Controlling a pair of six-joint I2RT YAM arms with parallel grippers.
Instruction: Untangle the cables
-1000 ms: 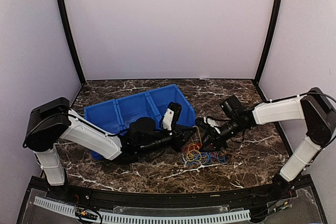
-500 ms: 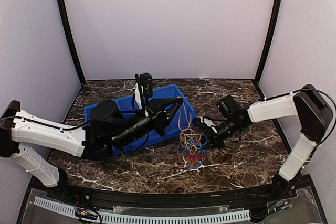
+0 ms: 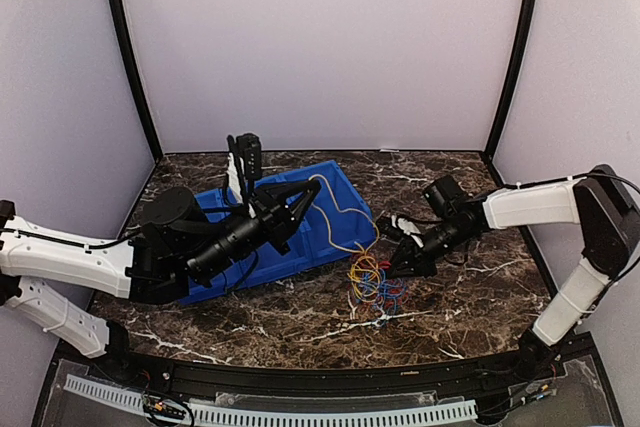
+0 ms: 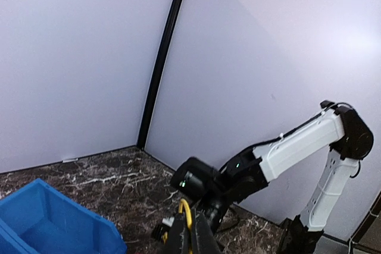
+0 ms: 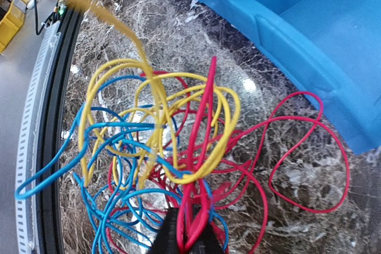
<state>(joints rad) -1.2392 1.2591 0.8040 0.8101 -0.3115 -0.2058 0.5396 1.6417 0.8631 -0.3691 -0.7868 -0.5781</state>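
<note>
— Yellow strand (image 5: 119, 26): where does it run?
— From the left gripper (image 3: 312, 193), pinched tight on it above the blue bin (image 3: 215, 205), down into the tangle of cables (image 3: 372, 285). That lies on the marble table (image 3: 470, 279), midway between the side edges and nearer the front edge.
— And the right gripper (image 3: 393, 266)?
— Clamped on a red cable (image 5: 199, 147) at the tangle's right side.

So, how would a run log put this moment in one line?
left end effector: shut on yellow cable | right end effector: shut on red cable | pile: tangled on table
</note>
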